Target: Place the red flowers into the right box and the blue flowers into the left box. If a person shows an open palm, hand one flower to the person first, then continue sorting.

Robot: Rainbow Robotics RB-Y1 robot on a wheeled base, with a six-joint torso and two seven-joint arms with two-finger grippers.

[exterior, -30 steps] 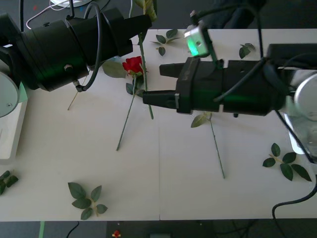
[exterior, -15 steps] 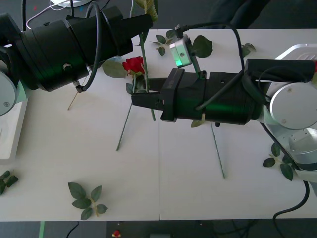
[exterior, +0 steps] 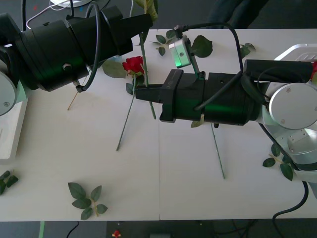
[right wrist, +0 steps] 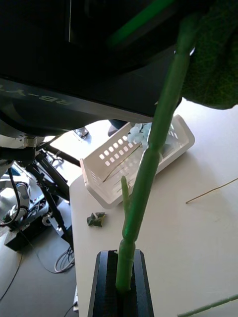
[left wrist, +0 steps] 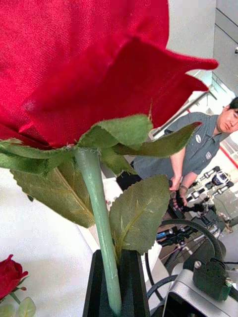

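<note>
Right gripper [right wrist: 120, 285] moved slightly leftward, clamping a stem [right wrist: 148, 168]; left gripper [left wrist: 117, 287] clamps a rose (wrist views).

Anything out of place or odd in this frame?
Yes: both grippers seem clamped on one red rose, the left gripper just under its bloom, the right gripper lower on the stem. Loose leaf sprigs also lie scattered on the table, apart from any flower.

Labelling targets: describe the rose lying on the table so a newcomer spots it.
On the white table, look just below the left arm. The red rose lies flat there, stem trailing toward the near edge; the stems and leaf sprigs around it show no red.
</note>
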